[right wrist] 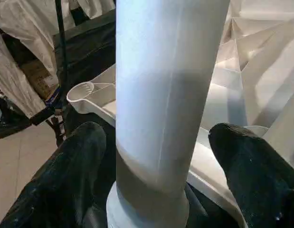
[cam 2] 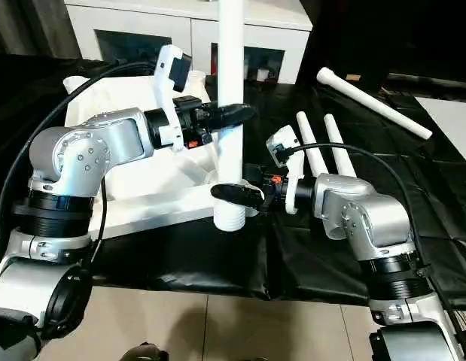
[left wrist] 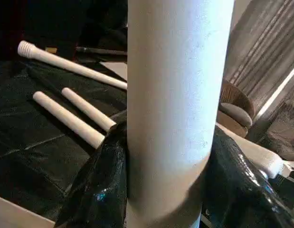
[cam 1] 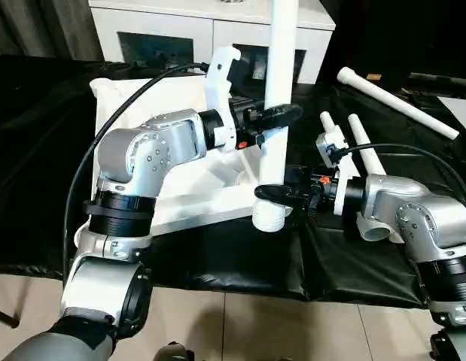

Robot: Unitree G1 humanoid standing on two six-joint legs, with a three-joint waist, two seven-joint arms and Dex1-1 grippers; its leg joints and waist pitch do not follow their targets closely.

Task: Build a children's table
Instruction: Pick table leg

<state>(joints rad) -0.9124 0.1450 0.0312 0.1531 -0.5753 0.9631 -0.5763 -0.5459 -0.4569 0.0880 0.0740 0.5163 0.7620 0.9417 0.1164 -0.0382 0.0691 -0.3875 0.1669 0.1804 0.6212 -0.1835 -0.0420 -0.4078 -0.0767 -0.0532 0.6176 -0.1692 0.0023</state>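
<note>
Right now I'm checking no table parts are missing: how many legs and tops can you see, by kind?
Upright leg gripped in the left hand: 1
Legs lying loose on the black cloth: 3 (long one, pair)
Table top, ribbed side up: 1
Total: 5 parts, 4 of them legs.

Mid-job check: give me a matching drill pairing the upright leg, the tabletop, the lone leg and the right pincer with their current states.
1. upright leg
2. tabletop
3. lone far leg
4. right pincer

a. lying on the black cloth
b. open around the leg's lower end
c. clamped by the left pincer
d. ribbed underside up

Pairs: 1-c, 2-d, 3-a, 4-b
</note>
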